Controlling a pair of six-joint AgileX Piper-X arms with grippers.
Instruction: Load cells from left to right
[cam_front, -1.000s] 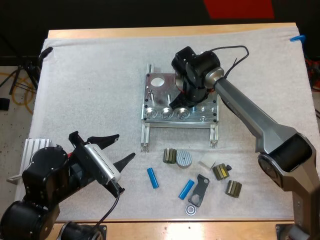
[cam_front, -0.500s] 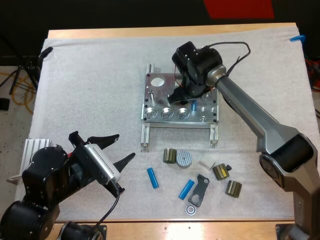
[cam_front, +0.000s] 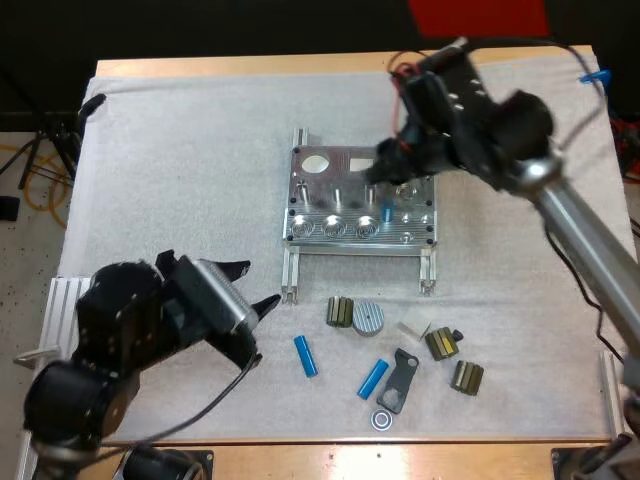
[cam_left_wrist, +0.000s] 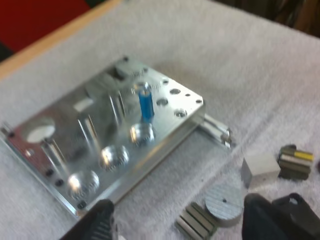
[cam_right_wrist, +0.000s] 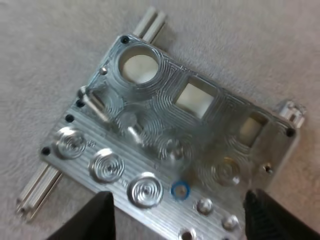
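The metal fixture (cam_front: 330, 190) lies mid-mat. One blue cell (cam_front: 387, 212) stands upright in a hole to the right of its three round front pockets; the left wrist view shows this cell (cam_left_wrist: 145, 102) standing free, and the right wrist view looks down on its top (cam_right_wrist: 181, 190). My right gripper (cam_front: 388, 168) hovers open above the fixture (cam_right_wrist: 200, 125), clear of the cell. Two more blue cells (cam_front: 305, 355) (cam_front: 374, 379) lie on the mat in front. My left gripper (cam_front: 252, 287) is open at the fixture's front left, aimed at the fixture (cam_left_wrist: 90, 125).
In front of the fixture lie ribbed olive blocks (cam_front: 340, 312) (cam_front: 441, 344) (cam_front: 467, 377), a grey disc (cam_front: 368, 318), a white block (cam_front: 413, 326), a black bracket (cam_front: 400, 378) and a small ring (cam_front: 381, 419). A finned metal piece (cam_front: 70, 295) sits at the mat's left edge.
My right gripper has drawn almost straight up above the fixture, leaving the blue cell standing in its hole. My left arm has shifted only slightly toward the fixture.
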